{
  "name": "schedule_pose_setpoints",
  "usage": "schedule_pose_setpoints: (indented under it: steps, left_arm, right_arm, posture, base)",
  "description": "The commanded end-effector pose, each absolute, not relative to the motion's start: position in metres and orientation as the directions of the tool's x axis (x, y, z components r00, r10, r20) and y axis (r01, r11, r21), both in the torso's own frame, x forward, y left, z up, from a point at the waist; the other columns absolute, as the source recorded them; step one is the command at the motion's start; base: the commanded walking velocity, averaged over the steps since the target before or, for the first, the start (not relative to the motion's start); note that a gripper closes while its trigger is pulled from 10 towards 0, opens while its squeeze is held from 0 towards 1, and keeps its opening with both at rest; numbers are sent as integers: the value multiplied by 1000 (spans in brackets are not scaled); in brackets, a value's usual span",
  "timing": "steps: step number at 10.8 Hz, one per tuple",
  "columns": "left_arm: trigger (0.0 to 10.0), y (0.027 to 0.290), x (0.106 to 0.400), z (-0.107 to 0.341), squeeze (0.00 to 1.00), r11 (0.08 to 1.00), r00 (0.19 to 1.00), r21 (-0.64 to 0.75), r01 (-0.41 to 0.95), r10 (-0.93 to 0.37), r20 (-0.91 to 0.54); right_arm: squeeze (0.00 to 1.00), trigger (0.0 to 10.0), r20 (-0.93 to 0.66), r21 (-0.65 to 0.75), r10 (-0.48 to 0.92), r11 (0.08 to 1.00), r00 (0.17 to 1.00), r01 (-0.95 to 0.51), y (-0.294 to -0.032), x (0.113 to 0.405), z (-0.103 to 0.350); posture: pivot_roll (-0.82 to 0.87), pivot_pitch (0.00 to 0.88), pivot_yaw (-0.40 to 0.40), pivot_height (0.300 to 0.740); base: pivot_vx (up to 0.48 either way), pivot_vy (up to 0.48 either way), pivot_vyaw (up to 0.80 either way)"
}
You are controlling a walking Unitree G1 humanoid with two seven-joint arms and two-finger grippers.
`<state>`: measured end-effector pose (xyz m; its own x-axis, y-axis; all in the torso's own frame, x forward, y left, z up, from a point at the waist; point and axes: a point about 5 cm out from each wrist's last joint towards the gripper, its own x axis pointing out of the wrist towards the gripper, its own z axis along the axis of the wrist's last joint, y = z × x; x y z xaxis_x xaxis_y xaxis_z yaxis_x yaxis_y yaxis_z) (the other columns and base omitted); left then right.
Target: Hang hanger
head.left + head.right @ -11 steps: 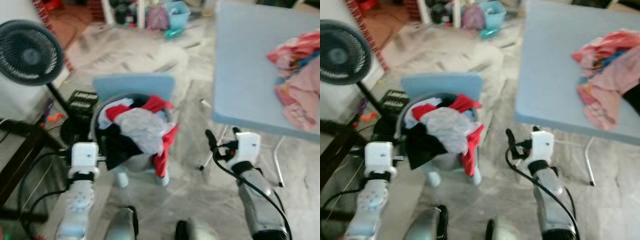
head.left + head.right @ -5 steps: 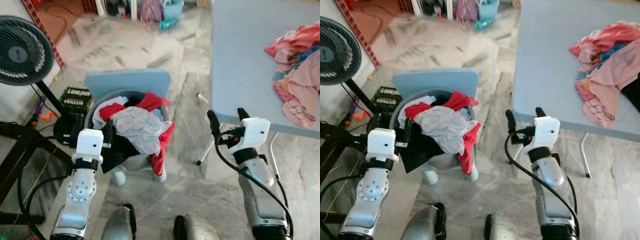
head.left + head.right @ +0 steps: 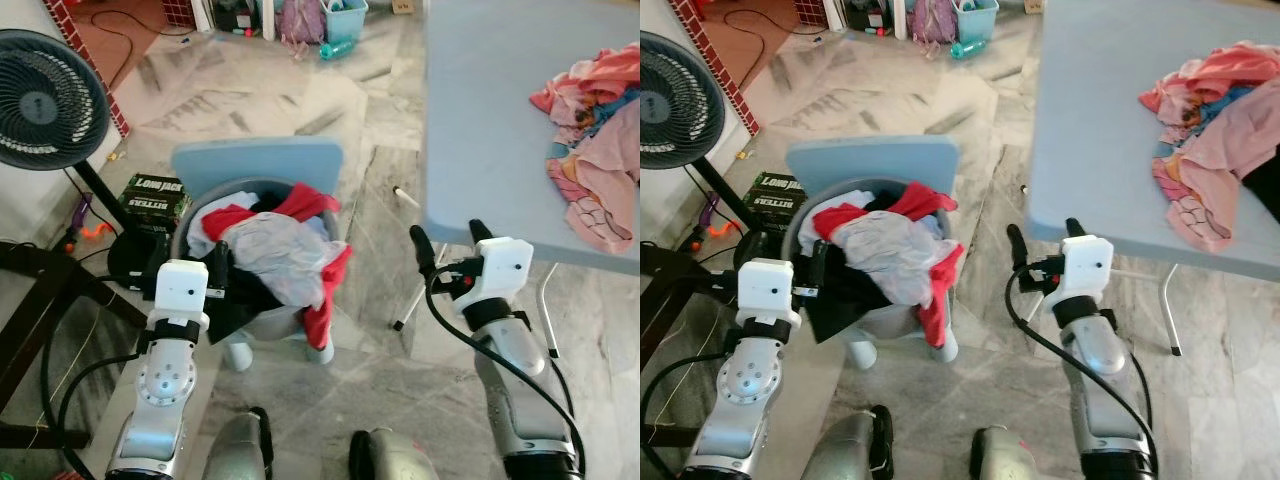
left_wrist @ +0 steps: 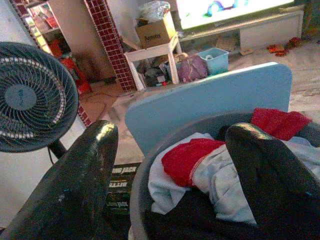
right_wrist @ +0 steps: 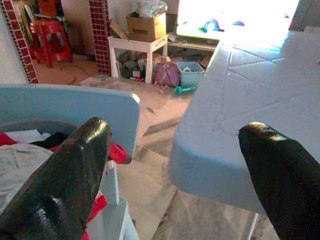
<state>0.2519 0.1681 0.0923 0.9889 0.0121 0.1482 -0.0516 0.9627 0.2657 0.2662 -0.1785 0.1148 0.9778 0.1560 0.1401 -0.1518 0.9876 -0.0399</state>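
Standing before a grey laundry basket (image 3: 262,318) heaped with red, white, grey and black clothes (image 3: 270,250), set on a pale blue chair (image 3: 258,162). Left claw (image 4: 175,175) spread wide, fingers (image 4: 65,190) either side of the basket rim, raised just beside the black cloth. Right claw (image 3: 445,240) likewise spread, empty, hovering at the near edge of the light blue table (image 3: 480,120). Pink and red garments (image 3: 595,150) piled on the table's far right. Black fan (image 3: 48,100) standing to the left, near a dark box (image 3: 155,195) on the marble floor (image 3: 300,90). Hanger: nowhere to be made out.
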Motion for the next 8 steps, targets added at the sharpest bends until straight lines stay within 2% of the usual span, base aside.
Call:
schedule_pose_setpoints:
  steps: [1, 3, 8]
  left_arm:
    - [10000, 172, 250, 89, 0, 963, 992, 262, -58, 26, 124]
    - [10000, 171, 250, 88, 0, 963, 993, 265, -47, 16, 120]
    - [10000, 175, 249, 84, 0, 963, 995, 267, -43, 17, 97]
  right_arm:
    - [0, 10000, 123, -29, 147, 989, 981, -144, -178, 265, 112]
    - [0, 10000, 122, -31, 146, 989, 982, -143, -178, 265, 111]
    - [0, 10000, 112, -30, 114, 993, 987, -111, -181, 267, 110]
  posture:
    - [-2, 180, -36, 740]
    - [-2, 180, -36, 740]
    - [-1, 183, -39, 740]
  base:
    - [0, 480, 0]
    - [0, 480, 0]
    - [0, 0, 0]
